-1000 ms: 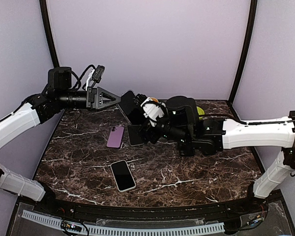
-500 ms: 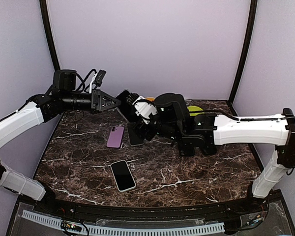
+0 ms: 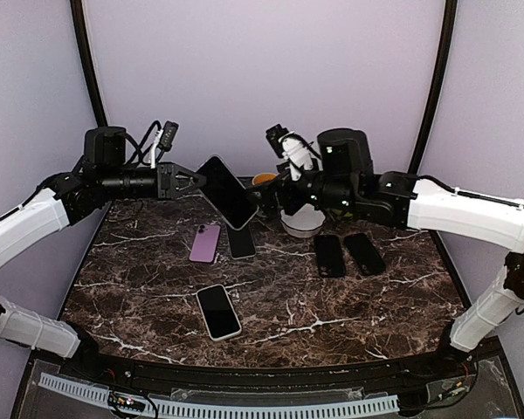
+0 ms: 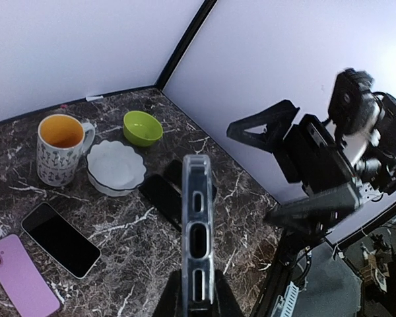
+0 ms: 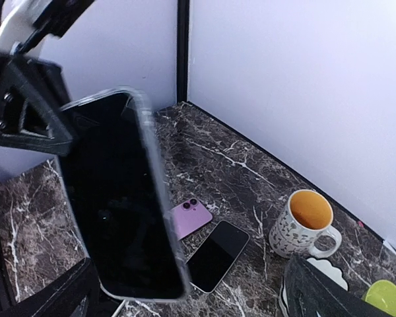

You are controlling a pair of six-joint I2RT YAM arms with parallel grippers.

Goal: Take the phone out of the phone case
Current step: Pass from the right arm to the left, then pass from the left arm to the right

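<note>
The black-screened smartphone [image 3: 228, 193] sits fully inside its clear plastic phone case [image 4: 197, 224], whose narrow edge shows oval cut-outs. The pair hangs tilted in the air above the dark marble surface [image 3: 375, 297], clamped at one end by the left end effector [image 3: 190, 181].

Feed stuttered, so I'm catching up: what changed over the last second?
The left gripper shut on the cased phone and holds it in the air. The right gripper opened wide, let go of it and drew back up and rightward. The purple phone and the white-edged phone did not move.
</note>
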